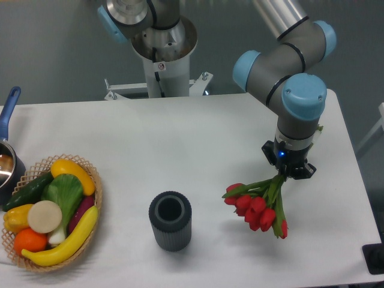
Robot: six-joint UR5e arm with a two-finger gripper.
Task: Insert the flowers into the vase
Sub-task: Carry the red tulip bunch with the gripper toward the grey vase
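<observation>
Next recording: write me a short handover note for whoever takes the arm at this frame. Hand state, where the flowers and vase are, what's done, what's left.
Hand: shut on the flowers, gripping the stem ends; blooms hang toward the vase side, near the table's right part.
Vase: upright, mouth empty, front centre, left of the flowers and apart from them.
Done: bunch grasped.
Left: carry it over the vase, turn it stems down, insert, release. The bunch looks wider than the mouth, so go slowly.

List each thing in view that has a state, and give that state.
gripper: shut on the flowers' stems, pointing down.
flowers: held, blooms hanging toward the table, outside the vase.
vase: upright, mouth open, nothing in it.
basket: full of fruit and vegetables.
pot: at the table's left edge, partly cut off.
</observation>
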